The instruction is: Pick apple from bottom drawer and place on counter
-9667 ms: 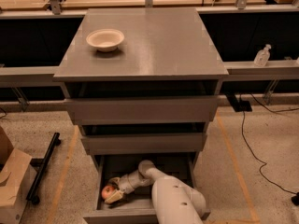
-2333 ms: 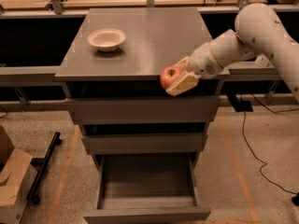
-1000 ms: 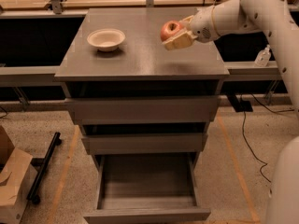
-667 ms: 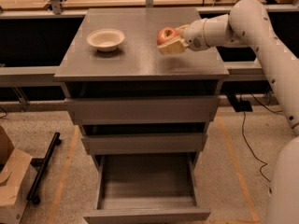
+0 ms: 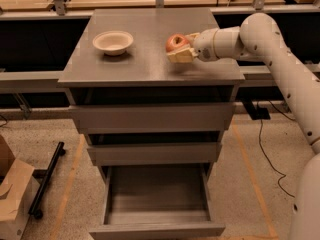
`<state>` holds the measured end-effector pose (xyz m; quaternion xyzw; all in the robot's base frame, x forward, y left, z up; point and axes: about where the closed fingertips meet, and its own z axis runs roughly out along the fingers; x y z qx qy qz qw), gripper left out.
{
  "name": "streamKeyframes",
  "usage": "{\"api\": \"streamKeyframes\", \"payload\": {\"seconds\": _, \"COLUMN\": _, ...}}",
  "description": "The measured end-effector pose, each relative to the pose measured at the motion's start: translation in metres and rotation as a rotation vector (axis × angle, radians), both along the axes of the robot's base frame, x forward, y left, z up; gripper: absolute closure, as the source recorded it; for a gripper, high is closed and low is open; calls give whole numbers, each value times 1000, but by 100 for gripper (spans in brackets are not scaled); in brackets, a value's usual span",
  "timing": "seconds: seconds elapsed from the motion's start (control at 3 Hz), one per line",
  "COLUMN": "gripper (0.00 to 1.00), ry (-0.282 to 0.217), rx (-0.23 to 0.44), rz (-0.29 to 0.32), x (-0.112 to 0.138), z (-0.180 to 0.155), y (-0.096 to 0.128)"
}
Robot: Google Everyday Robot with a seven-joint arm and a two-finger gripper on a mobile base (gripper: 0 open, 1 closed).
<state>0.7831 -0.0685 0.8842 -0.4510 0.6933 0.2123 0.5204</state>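
The red apple (image 5: 175,42) with a yellowish patch is held in my gripper (image 5: 180,48) low over the right part of the grey counter (image 5: 145,66). I cannot tell whether it touches the surface. My gripper reaches in from the right on the white arm and is about half open around the apple, tan fingers (image 5: 180,57) under and beside it. The bottom drawer (image 5: 156,199) stands pulled open at the foot of the cabinet, and its grey inside shows nothing in it.
A white bowl (image 5: 113,42) sits on the counter's left part. Two wider grey drawers (image 5: 152,118) are above the open one. A cardboard box (image 5: 11,196) and a black bar (image 5: 46,179) lie on the floor at left; cables run at right.
My gripper carried the apple up from the bottom drawer, over the counter's right front edge, then lowered it toward the counter's right part. The bottom drawer stays open.
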Motion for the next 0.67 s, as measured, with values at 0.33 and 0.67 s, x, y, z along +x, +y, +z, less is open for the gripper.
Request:
{"api": "streamKeyframes", "payload": {"seconds": 0.33, "gripper": 28, "ry": -11, "rx": 2, "rz": 22, "x": -15, "z": -7, "y": 7}}
{"api": "streamKeyframes", "payload": {"seconds": 0.67, "gripper": 5, "ry": -5, "rx": 2, "rz": 29, "x": -16, "z": -10, "y": 11}}
